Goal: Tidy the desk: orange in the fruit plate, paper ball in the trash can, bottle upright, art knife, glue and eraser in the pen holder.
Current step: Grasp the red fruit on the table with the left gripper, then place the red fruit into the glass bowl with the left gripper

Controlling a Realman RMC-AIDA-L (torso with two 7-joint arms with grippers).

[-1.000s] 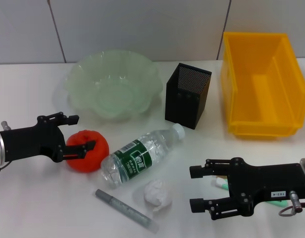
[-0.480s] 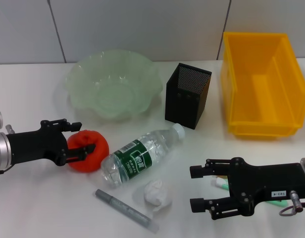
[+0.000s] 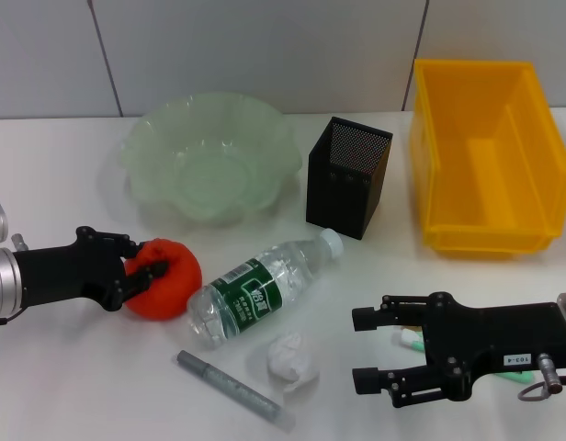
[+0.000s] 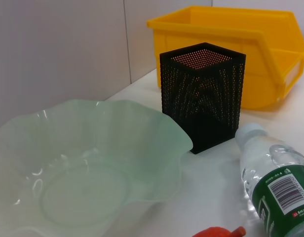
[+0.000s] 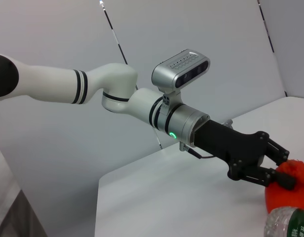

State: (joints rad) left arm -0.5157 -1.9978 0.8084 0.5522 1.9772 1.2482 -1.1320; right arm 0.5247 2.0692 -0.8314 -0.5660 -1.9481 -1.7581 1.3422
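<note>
- Red-orange against the white desk, the orange sits at the left front, just beside the base of the lying bottle and in front of the fruit plate.
- From the robot's left, the left gripper reaches in with its black fingers pressed on the near flank of the fruit; the right wrist view shows the same pinch, so it is grasping the orange.
- Step in hand, by my judgement: lifting the orange and carrying it to the plate.
- Since the hold sits on one side of a round, squat fruit, it could roll out; a firm squeeze before lifting is wise.
- Lifting straight up first should keep the fruit from nudging the bottle.
- High enough travel is needed to pass the plate's wavy rim, then lowering over the middle of the bowl and letting go low so it does not bounce.
- Parked at the front right, the right gripper has its fingers spread and holds nothing, near the paper ball.
</note>
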